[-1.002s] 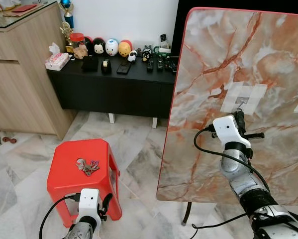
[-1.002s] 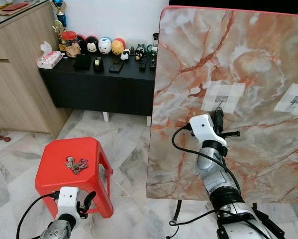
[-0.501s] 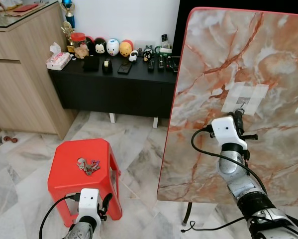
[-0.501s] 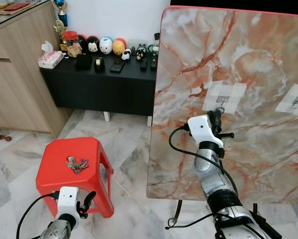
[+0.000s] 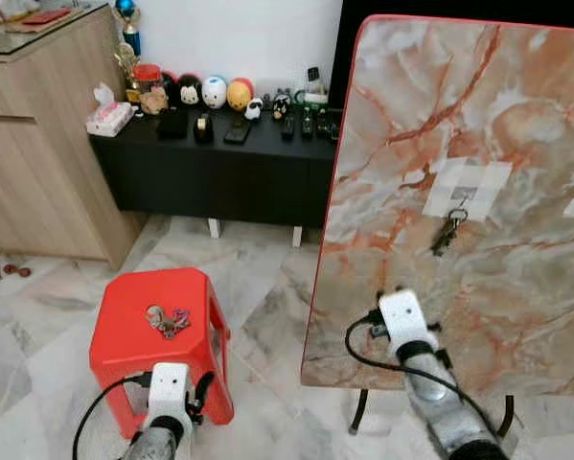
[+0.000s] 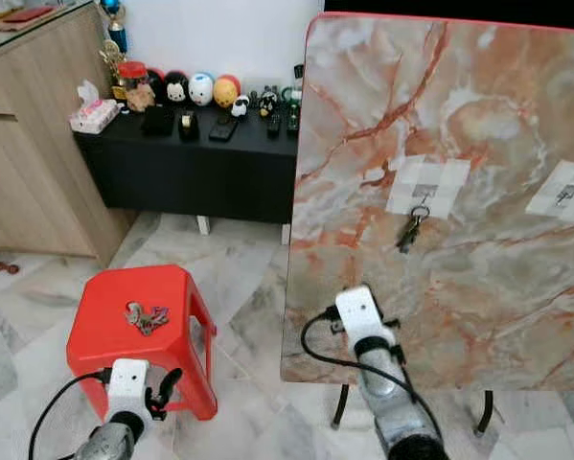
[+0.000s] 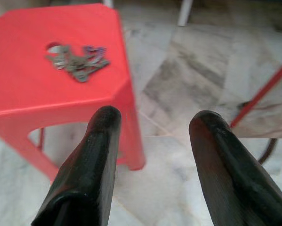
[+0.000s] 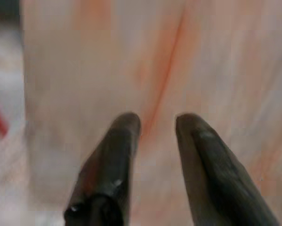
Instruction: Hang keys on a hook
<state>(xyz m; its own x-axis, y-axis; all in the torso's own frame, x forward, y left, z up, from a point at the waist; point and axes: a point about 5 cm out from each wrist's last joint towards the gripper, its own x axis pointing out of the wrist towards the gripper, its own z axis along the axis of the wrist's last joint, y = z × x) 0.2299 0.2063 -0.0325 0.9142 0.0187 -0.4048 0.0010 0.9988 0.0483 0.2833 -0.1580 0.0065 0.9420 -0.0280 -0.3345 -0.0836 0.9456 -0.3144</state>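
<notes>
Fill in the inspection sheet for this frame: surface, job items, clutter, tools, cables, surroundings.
Surface: upright marble board, two taped patches.
Job items: one key set hangs on the hook; another key bunch lies on the red stool.
Clutter: figurines and remotes on the black sideboard.
Tools: right tool open, empty, facing the board; left tool open, near the stool.
Cables: black cable loops at the right wrist.
Surroundings: marble floor, wooden cabinet.
</notes>
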